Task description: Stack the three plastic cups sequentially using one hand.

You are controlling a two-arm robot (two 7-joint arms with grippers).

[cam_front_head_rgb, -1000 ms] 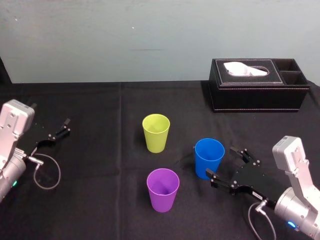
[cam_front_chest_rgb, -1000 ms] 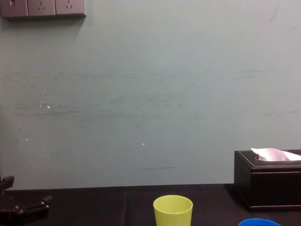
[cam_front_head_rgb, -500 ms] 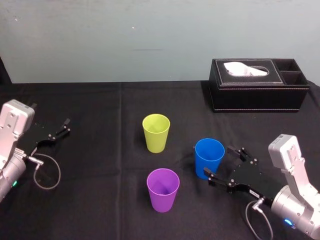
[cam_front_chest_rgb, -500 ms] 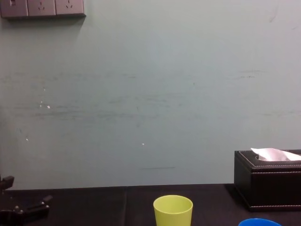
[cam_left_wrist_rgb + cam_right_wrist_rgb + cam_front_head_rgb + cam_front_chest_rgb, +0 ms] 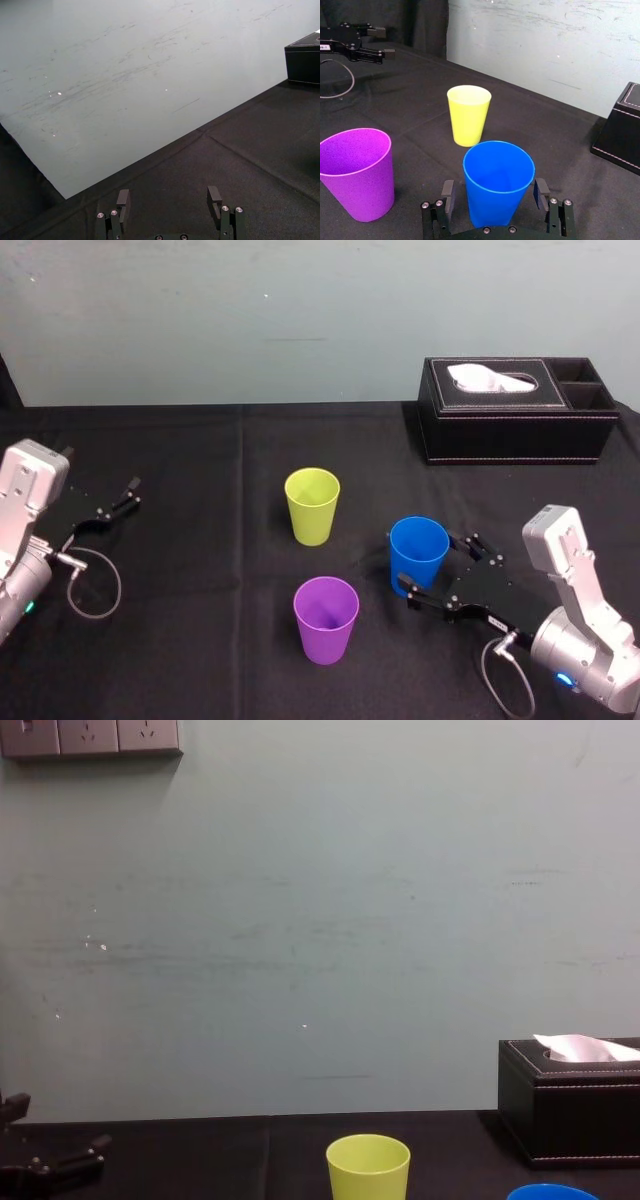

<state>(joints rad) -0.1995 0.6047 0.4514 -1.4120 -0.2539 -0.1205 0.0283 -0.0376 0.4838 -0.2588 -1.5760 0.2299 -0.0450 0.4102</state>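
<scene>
Right black 2-fingered gripper straddles the small blue tapered plastic cup right of centre, fingers spread, apparently not yet pinching. The yellow-green plastic cup and purple plastic cup stand apart, so 0 are stacked. Left gripper rests spread at far left.

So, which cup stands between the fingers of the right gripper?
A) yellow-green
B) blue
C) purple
B: the blue cup stands inside the open right gripper, with a gap on each side; the left gripper sits idle, far to the left.
</scene>
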